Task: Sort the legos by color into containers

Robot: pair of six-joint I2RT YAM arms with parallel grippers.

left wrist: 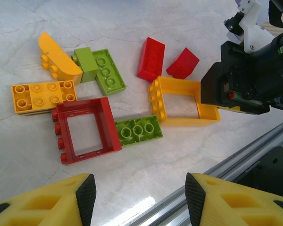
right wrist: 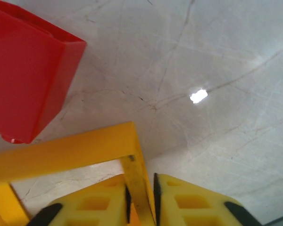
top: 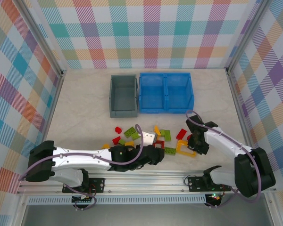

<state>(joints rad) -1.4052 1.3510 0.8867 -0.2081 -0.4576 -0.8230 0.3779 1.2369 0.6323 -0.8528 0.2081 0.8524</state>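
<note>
The left hand (left wrist: 140, 195) hangs fingers apart, the legos (left wrist: 137, 132) on the counter (left wrist: 188, 28) ahead of it. The right hand (right wrist: 140, 195) is clamped on a short end wall of the yellow frame (right wrist: 61, 153). Gripped so off-centre, the frame may swing or slip when lifted, knocking the red brick (right wrist: 28, 70) alongside. It lies flat, long axis running from the pinching fingers toward the left hand.

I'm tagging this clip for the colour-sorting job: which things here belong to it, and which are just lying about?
Belong to the job: loose legos; yellow frame, pinched by the right fingers; grey bin; blue bin.
Just there: aluminium rail; plaid walls.
</note>
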